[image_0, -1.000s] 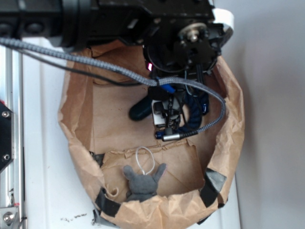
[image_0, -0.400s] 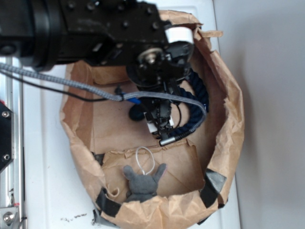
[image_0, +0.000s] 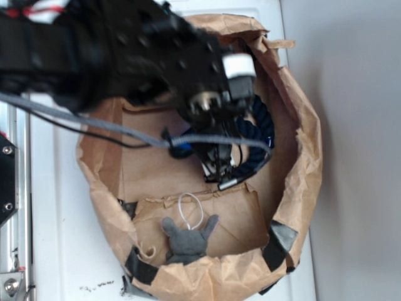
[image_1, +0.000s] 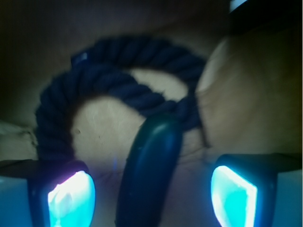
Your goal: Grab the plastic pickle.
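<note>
Pickle (image_1: 149, 172) centred between wide-open fingers, nothing gripped yet.
Gripper (image_1: 152, 193) is spread wide and empty, lit pads (image_1: 71, 198) either side of the dark-green pickle, clear of it on both sides. Far end of the pickle touches the navy rope (image_1: 109, 87) coiled behind it, all inside the brown paper bag (image_0: 301, 150); the grey plush toy (image_0: 187, 241) lies well apart near the bag's front. My read: lower straight, close across the pickle's mid-body, stay short of the rope so no strand gets pinched. Glossy surface may squirt out, so squeeze it centred.

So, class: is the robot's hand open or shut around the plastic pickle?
Open. In the wrist view the hand has one fingertip on each side of the plastic pickle, with gaps showing.
</note>
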Robot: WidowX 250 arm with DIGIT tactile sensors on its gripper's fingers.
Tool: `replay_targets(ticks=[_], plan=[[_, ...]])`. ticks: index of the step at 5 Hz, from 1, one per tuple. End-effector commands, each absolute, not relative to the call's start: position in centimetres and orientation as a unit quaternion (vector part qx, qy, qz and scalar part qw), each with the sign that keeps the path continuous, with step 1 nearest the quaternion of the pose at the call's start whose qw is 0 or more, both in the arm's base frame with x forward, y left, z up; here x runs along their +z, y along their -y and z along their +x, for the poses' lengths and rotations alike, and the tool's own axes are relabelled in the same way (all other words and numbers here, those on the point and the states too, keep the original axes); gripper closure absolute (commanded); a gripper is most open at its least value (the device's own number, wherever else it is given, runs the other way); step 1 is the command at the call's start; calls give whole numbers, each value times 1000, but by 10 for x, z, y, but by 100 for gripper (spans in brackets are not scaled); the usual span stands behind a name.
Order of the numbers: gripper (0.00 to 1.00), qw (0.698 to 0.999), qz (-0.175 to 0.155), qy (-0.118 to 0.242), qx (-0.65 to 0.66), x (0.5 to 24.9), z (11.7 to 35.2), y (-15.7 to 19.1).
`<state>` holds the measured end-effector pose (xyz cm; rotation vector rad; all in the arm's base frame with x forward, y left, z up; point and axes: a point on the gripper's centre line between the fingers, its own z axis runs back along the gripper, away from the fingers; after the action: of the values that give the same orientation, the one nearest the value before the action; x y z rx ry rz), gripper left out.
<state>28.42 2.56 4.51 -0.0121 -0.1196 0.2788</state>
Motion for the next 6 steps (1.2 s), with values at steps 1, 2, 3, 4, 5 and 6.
replay_targets(ticks=[1, 2, 3, 4, 5, 6], plan=[[100, 988, 19, 93, 120, 33, 281, -35], [100, 983, 25, 122, 132, 39, 279, -36], [100, 980, 23, 142, 137, 47, 278, -38], [100, 977, 20, 155, 143, 52, 280, -43], [100, 981, -7, 155, 113, 79, 279, -43], [100, 988, -41, 134, 62, 122, 270, -41]])
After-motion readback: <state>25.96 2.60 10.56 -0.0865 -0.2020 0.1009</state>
